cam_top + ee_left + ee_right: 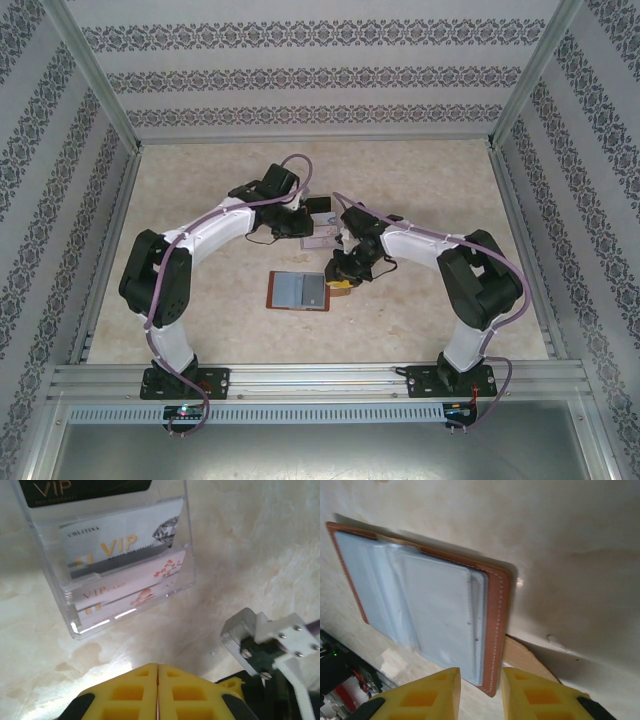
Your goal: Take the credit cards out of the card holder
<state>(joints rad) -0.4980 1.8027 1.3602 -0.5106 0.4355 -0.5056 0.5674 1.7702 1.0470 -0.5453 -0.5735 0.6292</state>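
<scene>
Several credit cards stand in the tiers of a clear plastic box in the left wrist view: a dark one farthest, a pale grey one in the middle, and whitish-pink ones nearest (how many pink ones, I cannot tell). The left gripper sits just on the near side of the box, its yellow fingers pressed together with nothing between them. Those cards look to be out of the wallet and put away.

In the right wrist view the card holder lies opened flat on the table, with its grey-blue pockets facing up and its strap tab poking out from under one edge. The pockets look flat and pale. I judge them empty or nearly so, though a pale card tucked inside would be hard to make out. The right gripper sits over a corner of the holder with its jaws partly apart. No card is in them, and I cannot tell whether they touch the leather.

From the top view the holder lies near the middle of the table, with the right gripper at its right edge and the left gripper farther back by the box. The task seems finished or close to it. What may be left is a check through the pockets.
</scene>
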